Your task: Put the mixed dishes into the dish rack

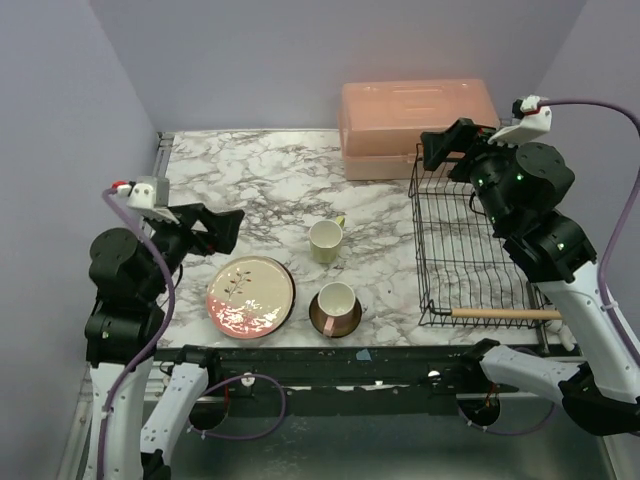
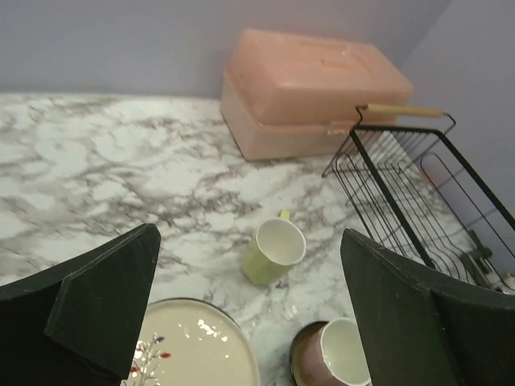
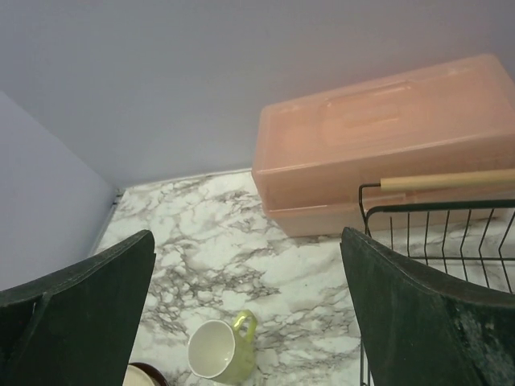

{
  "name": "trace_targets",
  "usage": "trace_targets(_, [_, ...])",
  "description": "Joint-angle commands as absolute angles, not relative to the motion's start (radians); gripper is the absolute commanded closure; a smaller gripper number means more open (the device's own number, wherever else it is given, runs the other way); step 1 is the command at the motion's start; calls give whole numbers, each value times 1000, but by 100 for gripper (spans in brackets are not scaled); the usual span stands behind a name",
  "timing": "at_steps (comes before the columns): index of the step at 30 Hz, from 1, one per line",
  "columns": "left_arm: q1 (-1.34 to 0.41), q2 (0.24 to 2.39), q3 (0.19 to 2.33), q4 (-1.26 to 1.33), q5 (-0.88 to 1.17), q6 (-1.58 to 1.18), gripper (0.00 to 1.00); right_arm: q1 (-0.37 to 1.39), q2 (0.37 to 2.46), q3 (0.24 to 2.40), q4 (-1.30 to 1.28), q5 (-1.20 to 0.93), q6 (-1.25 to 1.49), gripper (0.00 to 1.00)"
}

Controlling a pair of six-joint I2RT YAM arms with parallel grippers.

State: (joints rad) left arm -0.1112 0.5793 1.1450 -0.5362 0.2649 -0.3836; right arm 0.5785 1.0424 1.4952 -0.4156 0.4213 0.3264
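A pale yellow-green mug (image 1: pixel 326 241) stands upright mid-table; it also shows in the left wrist view (image 2: pixel 274 251) and the right wrist view (image 3: pixel 220 351). A small pink cup (image 1: pixel 337 301) sits on a dark maroon-rimmed plate (image 1: pixel 322 324). The cream-and-pink floral plate (image 1: pixel 250 296) lies left of it. The black wire dish rack (image 1: pixel 470 245) stands at the right and holds no dishes. The teal-blue bowl is out of view. My left gripper (image 1: pixel 222 230) is open and empty above the floral plate's far left. My right gripper (image 1: pixel 445 148) is open and empty over the rack's far end.
A salmon-pink lidded box (image 1: pixel 417 127) stands at the back, touching the rack's far end. Purple walls close the table at the left, back and right. A black rail runs along the near table edge (image 1: pixel 330 355).
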Motion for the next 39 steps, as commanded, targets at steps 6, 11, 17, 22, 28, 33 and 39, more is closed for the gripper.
trace_targets(6, [-109,672,958,-520,600,-510,2,574,1026,1404,-405,346,316,0])
trace_targets(11, [-131,669,826,-456,652,-576,2,574,1048,1368,-408,294,317,0])
trace_targets(17, [-271,675,728,-428,627,-613,1,574,1080,1332,-397,261,320,0])
trace_targets(22, [-441,711,701,-471,531,-614,1,574,1108,1324,-396,224,319,0])
trace_targets(28, [-599,796,728,-550,348,-607,12,574,1123,1312,-388,218,317,0])
trace_targets(33, [-727,936,819,-619,178,-608,22,574,1130,1306,-393,216,317,0])
trace_targets(39, [-858,1083,908,-662,47,-610,23,573,1121,1274,-407,189,336,0])
